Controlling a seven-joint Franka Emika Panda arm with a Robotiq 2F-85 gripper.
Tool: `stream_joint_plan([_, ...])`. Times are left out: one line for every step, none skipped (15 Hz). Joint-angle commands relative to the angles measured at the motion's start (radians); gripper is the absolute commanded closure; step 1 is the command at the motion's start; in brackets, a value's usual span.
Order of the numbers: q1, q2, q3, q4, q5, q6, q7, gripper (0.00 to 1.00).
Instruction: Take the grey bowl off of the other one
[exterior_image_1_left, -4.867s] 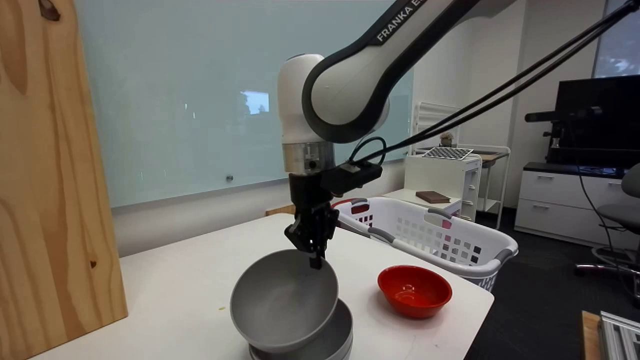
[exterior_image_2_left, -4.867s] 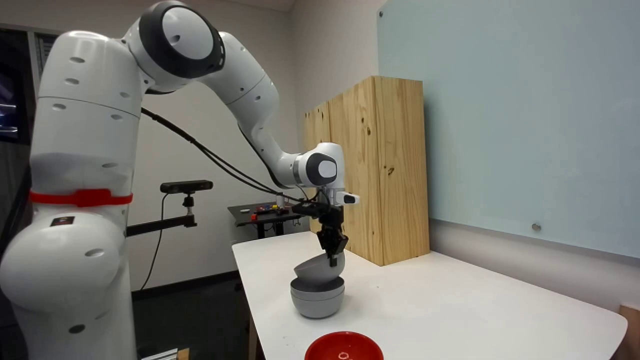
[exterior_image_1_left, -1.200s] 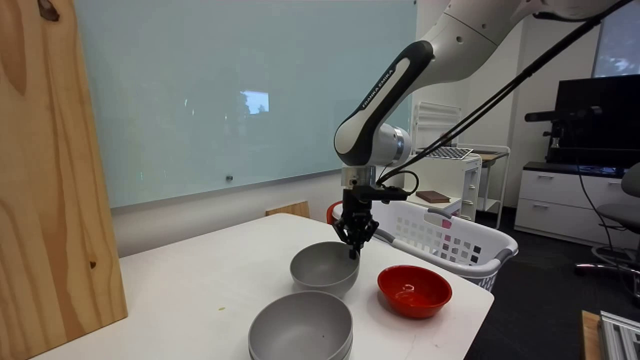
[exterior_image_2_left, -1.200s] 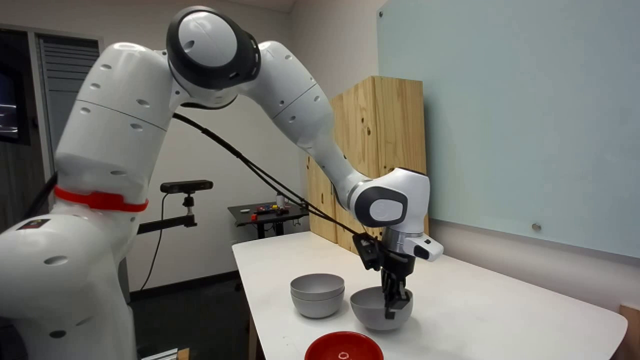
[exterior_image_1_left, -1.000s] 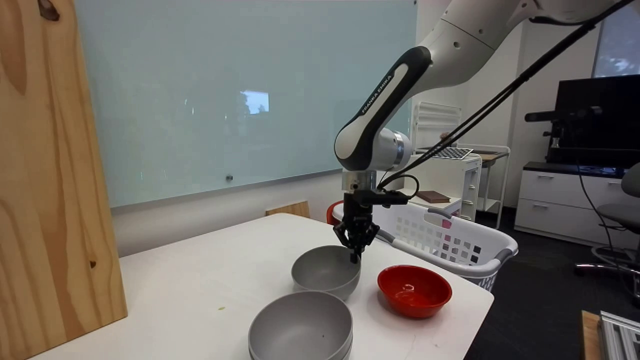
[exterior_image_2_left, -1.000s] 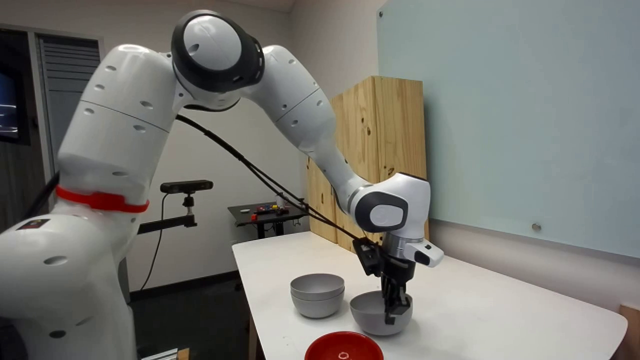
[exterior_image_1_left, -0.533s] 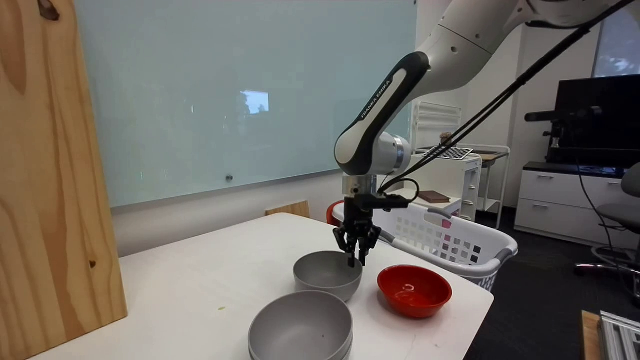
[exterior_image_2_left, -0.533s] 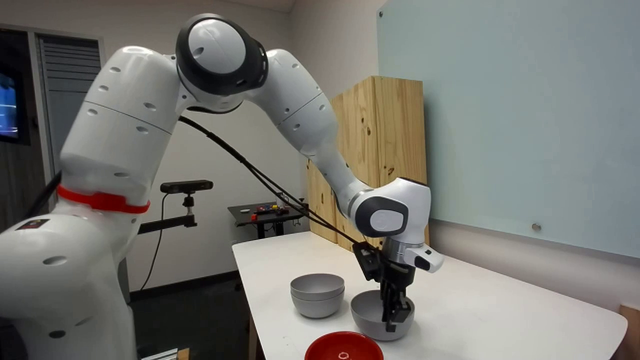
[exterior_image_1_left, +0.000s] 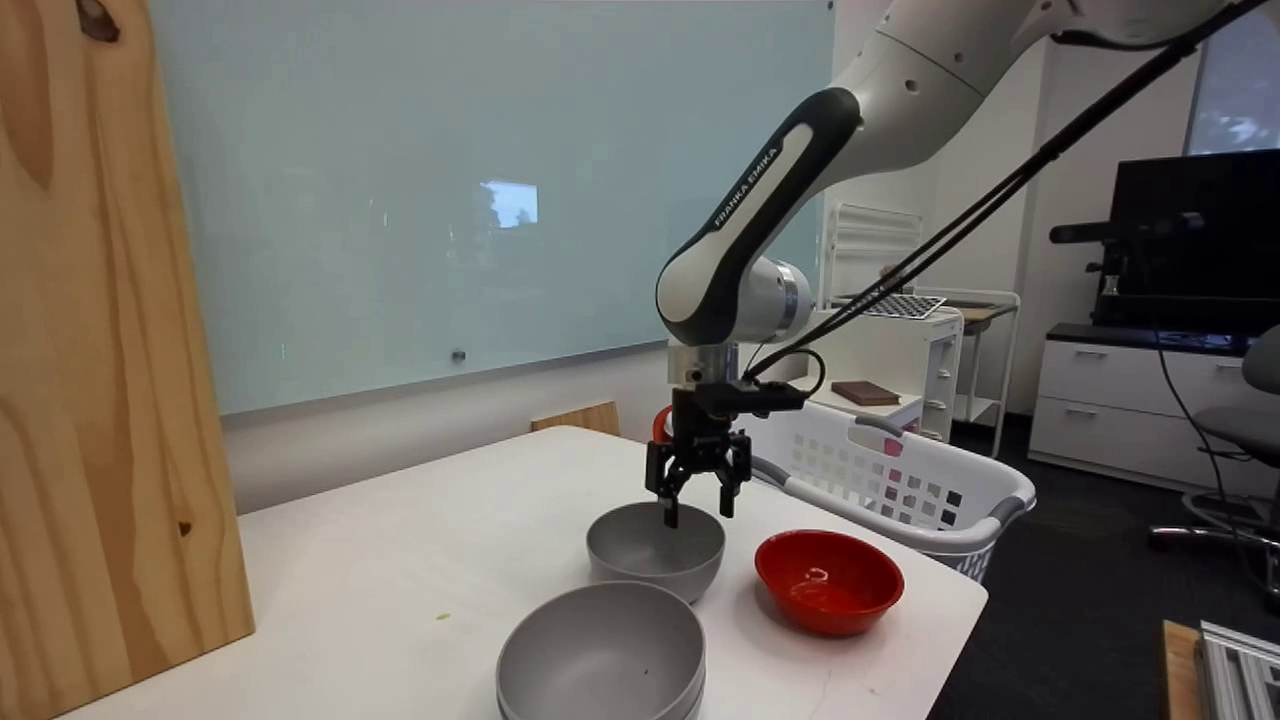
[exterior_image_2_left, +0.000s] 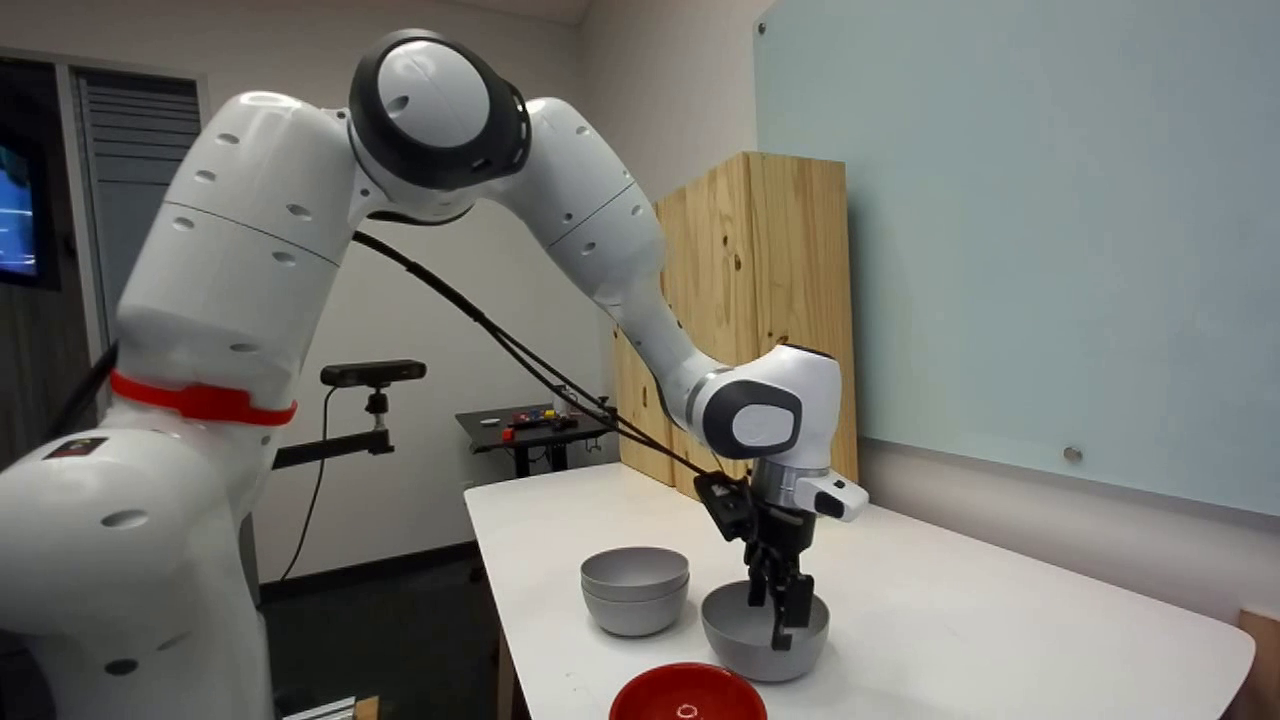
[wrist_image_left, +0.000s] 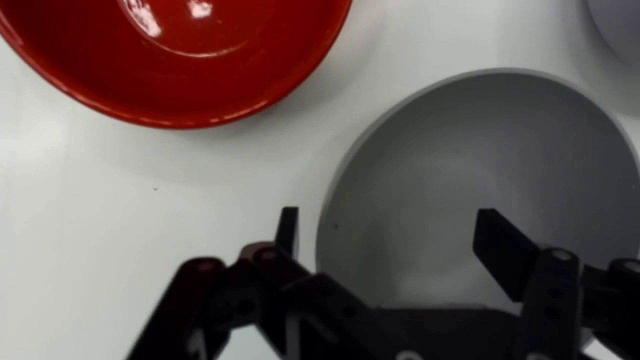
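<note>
Stretching out before us, the white surface (exterior_image_1_left: 380, 570) runs along below a pale glass board (exterior_image_1_left: 400, 200). Over it reaches the robot arm (exterior_image_2_left: 590, 210), white with dark trim, and we see a light wooden cabinet (exterior_image_2_left: 805, 330) standing near the board. Past the edge of the surface, in an exterior view, we find a white laundry basket (exterior_image_1_left: 820, 424) with grey handles (exterior_image_1_left: 880, 427).

Going smaller, we count two nested grey bowls (exterior_image_2_left: 635, 592), one sitting inside the other so that only the upper part of its side shows, the pair upright on the surface. Just beside them, though apart, stands the single grey bowl (exterior_image_1_left: 650, 552) (off the pair, as we can tell in both exterior views), also upright on the surface. Near it we have the glossy red bowl (exterior_image_1_left: 830, 585), and in the wrist view a strip of white separates the two rims.

Above the single grey bowl hangs the end effector (exterior_image_1_left: 699, 510), pointing down, its fingers (wrist_image_left: 502, 252) spread well apart. From the wrist view we see one fingertip over the bowl's inside and the other just outside its rim, over the surface, so the rim runs between them as seen from above; how high they hang we cannot tell.

Smallest of all, we notice a yellow-green fleck (exterior_image_1_left: 443, 617) lying on the surface, apart from every bowl.
</note>
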Motion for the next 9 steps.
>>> stream_joint_plan([0.055,-0.053,-0.010,0.008,-0.084,-0.059,0.097,0.00])
stream_joint_plan([0.078,-0.077,-0.016,0.008,-0.128,-0.074,0.137,0.00])
stream_joint_plan([0.097,-0.093,-0.020,0.015,-0.175,-0.100,0.179,0.00])
stream_joint_plan([0.116,-0.117,-0.019,0.020,-0.226,-0.131,0.221,0.00])
stream_joint_plan([0.124,-0.133,-0.009,0.028,-0.253,-0.163,0.235,0.00])
stream_joint_plan([0.133,-0.151,0.001,0.033,-0.276,-0.190,0.251,0.00])
stream_joint_plan([0.139,-0.162,0.010,0.039,-0.293,-0.206,0.259,0.00])
stream_joint_plan([0.135,-0.180,0.029,0.034,-0.267,-0.209,0.227,0.00])
stream_joint_plan([0.133,-0.198,0.043,0.027,-0.241,-0.210,0.205,0.00])
